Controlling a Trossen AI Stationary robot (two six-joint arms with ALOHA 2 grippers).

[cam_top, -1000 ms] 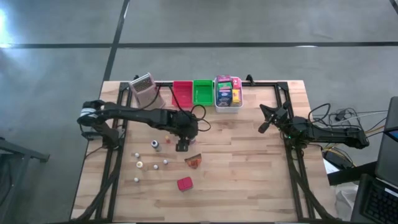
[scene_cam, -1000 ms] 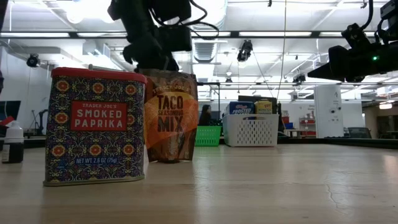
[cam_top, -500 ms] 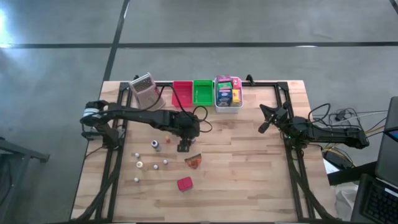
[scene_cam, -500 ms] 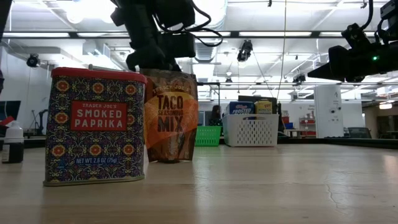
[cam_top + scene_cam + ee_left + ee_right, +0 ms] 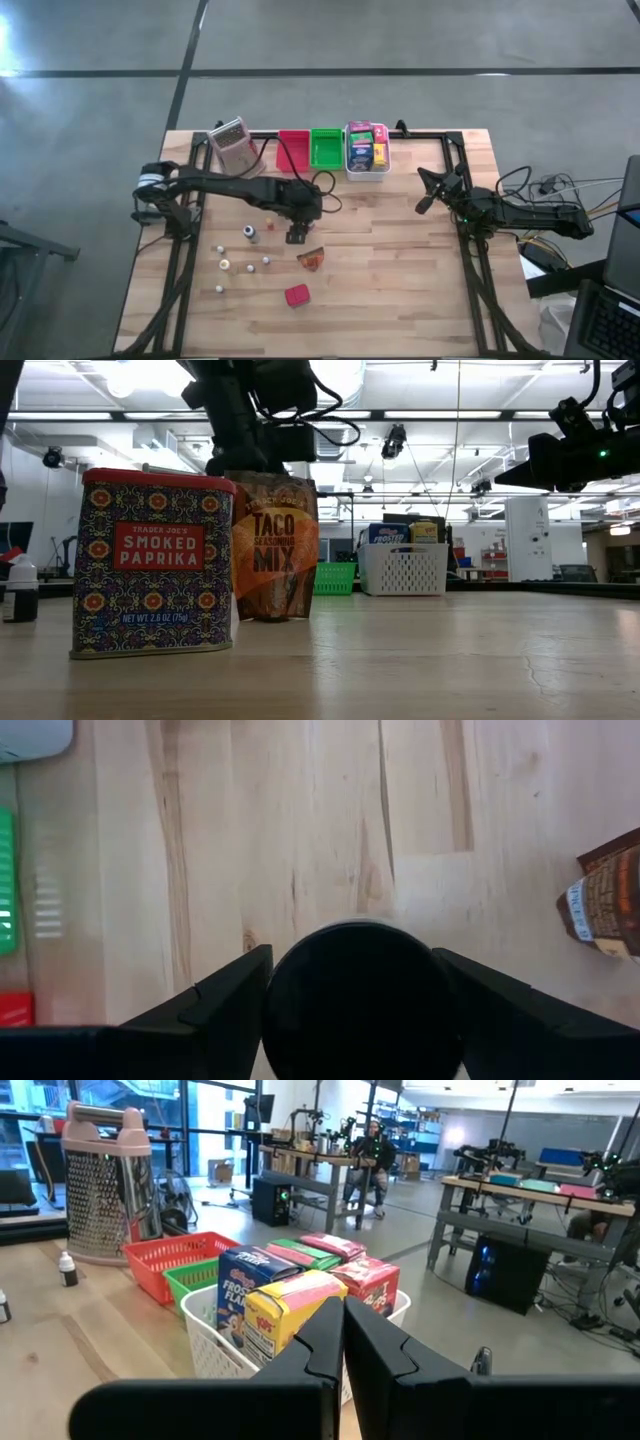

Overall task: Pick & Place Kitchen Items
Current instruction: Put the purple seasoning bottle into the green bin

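A dark jar (image 5: 360, 995) stands upright on the table (image 5: 400, 260), showing its round black lid. My left gripper (image 5: 294, 230) hangs over it, slanting down, open, one finger (image 5: 225, 1000) close on each side of the lid; whether they touch it I cannot tell. Nearby lie a taco seasoning packet (image 5: 311, 260), a red paprika tin (image 5: 296, 295) and several tiny pale bottles (image 5: 245, 267). My right gripper (image 5: 424, 203) waits shut and level at the table's right side.
At the far edge stand a red tray (image 5: 293, 150), a green tray (image 5: 325, 148), a white basket (image 5: 366, 172) holding coloured boxes, and a metal grater (image 5: 233, 145). In the low view the paprika tin (image 5: 152, 565) and taco packet (image 5: 272, 550) hide the jar.
My left gripper has sunk a little toward the dark jar, its fingers just as wide apart. The jar has stayed in place on the table.
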